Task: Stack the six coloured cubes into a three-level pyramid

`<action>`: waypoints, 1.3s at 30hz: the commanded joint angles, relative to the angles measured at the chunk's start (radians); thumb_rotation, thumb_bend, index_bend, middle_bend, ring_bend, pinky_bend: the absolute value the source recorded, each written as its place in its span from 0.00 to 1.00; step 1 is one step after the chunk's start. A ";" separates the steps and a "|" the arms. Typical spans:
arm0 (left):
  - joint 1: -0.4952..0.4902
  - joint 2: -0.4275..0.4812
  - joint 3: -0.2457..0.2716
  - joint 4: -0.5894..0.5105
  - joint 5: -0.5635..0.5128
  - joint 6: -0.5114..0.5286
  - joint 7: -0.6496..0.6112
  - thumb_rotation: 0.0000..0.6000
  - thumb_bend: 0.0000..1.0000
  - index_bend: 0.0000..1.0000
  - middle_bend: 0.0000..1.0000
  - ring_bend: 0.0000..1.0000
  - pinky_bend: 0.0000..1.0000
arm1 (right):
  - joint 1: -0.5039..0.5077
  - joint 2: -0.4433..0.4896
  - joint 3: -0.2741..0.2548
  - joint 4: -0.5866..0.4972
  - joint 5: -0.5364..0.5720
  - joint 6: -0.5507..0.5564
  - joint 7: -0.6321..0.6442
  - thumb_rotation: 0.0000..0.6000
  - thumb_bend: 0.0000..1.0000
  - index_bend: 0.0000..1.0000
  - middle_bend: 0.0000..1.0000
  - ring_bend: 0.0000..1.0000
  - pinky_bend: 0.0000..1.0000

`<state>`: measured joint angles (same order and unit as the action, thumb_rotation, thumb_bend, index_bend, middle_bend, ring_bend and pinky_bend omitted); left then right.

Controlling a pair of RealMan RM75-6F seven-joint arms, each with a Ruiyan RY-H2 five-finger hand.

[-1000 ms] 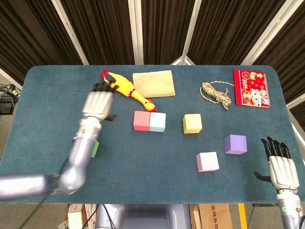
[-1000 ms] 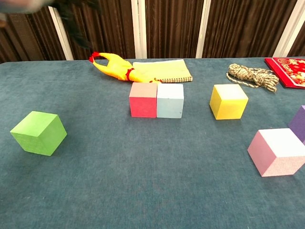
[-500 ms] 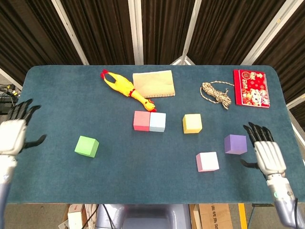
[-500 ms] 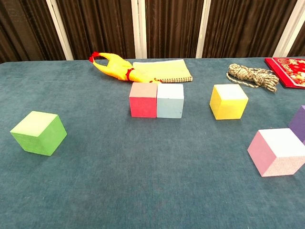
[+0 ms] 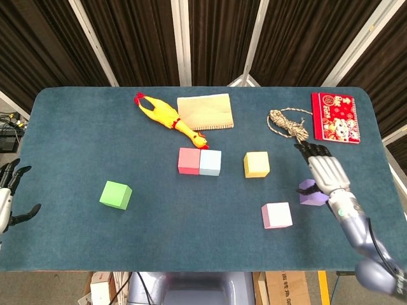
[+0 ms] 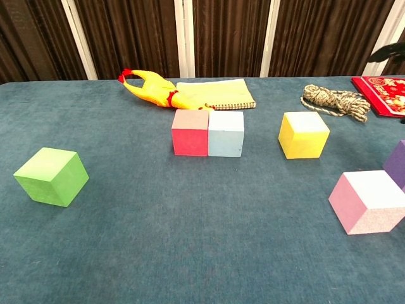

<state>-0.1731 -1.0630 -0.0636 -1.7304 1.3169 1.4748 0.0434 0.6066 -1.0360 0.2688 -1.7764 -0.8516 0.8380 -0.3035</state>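
A red cube [image 5: 189,160] [image 6: 190,132] and a light blue cube [image 5: 210,162] [image 6: 226,133] stand side by side, touching, mid-table. The yellow cube [image 5: 256,164] [image 6: 303,134] sits to their right, the pink cube [image 5: 276,215] [image 6: 369,201] nearer the front, the green cube [image 5: 116,194] [image 6: 51,175] alone at the left. My right hand [image 5: 326,170] hovers open over the purple cube [image 5: 308,196] [image 6: 398,163], partly hiding it. My left hand [image 5: 6,198] is open at the table's left edge, holding nothing.
A yellow rubber chicken [image 5: 166,119] [image 6: 150,90] and a tan notebook [image 5: 204,112] [image 6: 215,93] lie at the back. A rope coil [image 5: 289,125] [image 6: 334,100] and a red booklet [image 5: 336,117] [image 6: 385,87] lie at the back right.
My right hand has moved up and inward from the table's front right corner to above the purple cube. My left arm has swept off the table to the left edge, uncovering the green cube.
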 commanded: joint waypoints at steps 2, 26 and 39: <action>0.010 -0.006 -0.015 -0.002 0.001 0.019 -0.013 1.00 0.28 0.15 0.00 0.00 0.00 | 0.080 -0.106 -0.015 0.086 0.107 0.013 -0.086 1.00 0.13 0.09 0.03 0.04 0.00; 0.011 -0.118 -0.103 0.104 -0.034 0.049 -0.030 1.00 0.28 0.15 0.00 0.00 0.00 | 0.225 -0.362 -0.054 0.254 0.290 0.119 -0.233 1.00 0.13 0.25 0.16 0.08 0.00; 0.006 -0.139 -0.122 0.125 -0.054 0.023 -0.031 1.00 0.28 0.15 0.00 0.00 0.00 | 0.271 -0.410 -0.042 0.272 0.337 0.132 -0.278 1.00 0.13 0.25 0.16 0.08 0.00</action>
<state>-0.1671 -1.2020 -0.1853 -1.6055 1.2630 1.4987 0.0128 0.8730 -1.4425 0.2259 -1.5065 -0.5195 0.9711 -0.5770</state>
